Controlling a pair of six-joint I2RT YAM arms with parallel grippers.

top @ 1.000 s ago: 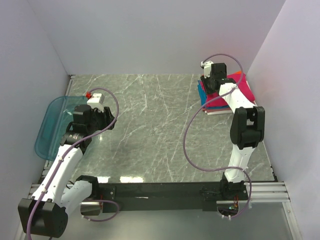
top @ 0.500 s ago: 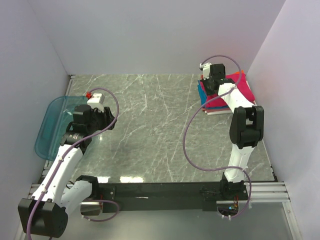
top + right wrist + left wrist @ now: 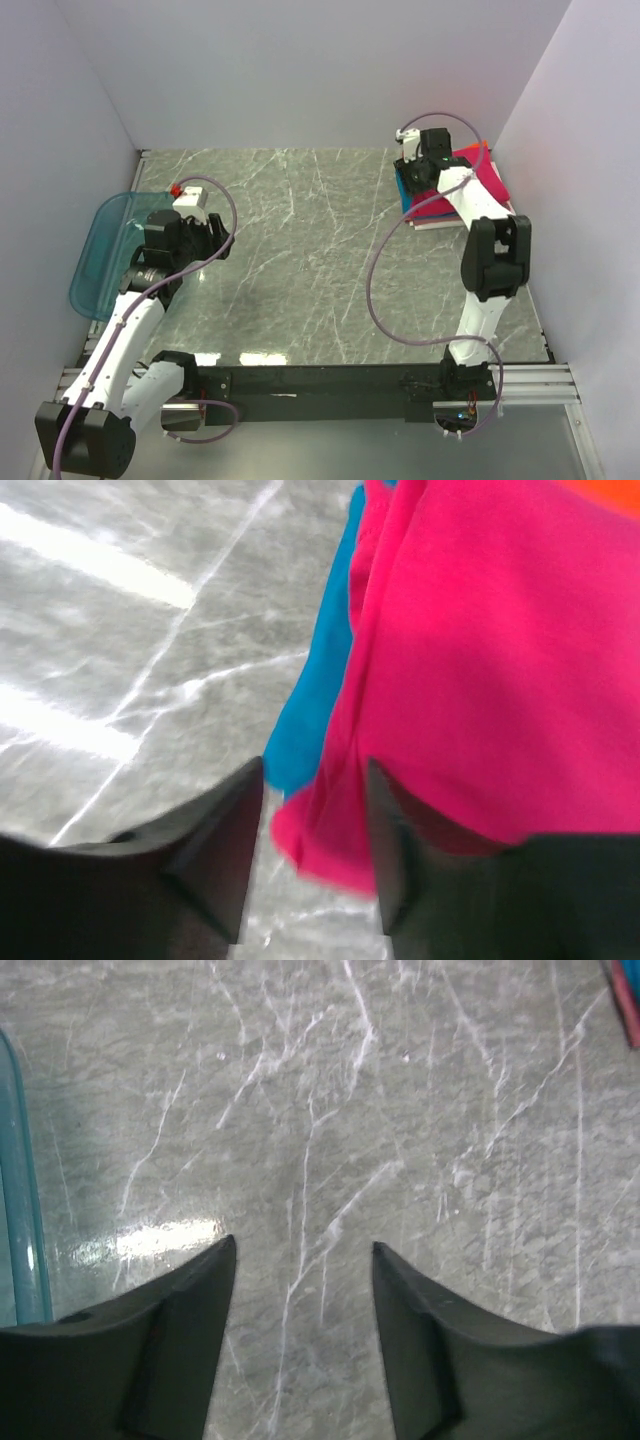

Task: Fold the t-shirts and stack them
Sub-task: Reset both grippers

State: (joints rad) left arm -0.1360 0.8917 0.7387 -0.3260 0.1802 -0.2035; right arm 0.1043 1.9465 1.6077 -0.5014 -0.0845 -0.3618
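The folded t-shirts lie in a stack (image 3: 487, 178) at the back right. The magenta-red shirt (image 3: 500, 660) is on top, a teal-blue one (image 3: 325, 700) shows under its left edge, and an orange one (image 3: 610, 495) shows at the far side. A pale layer (image 3: 436, 223) shows at the stack's near edge. My right gripper (image 3: 411, 172) hangs over the stack's left edge. In the right wrist view the gripper (image 3: 315, 770) is open, with a loose corner of the magenta shirt lying between its jaws. My left gripper (image 3: 303, 1250) is open and empty above the bare table at the left.
A translucent blue plastic tray (image 3: 98, 250) overhangs the table's left edge, just left of my left arm; its rim shows in the left wrist view (image 3: 25, 1230). Grey marble tabletop (image 3: 310, 250) lies between the arms. Walls close in on the left, back and right.
My right gripper has shifted a little along the stack's left edge. The left arm has barely moved.
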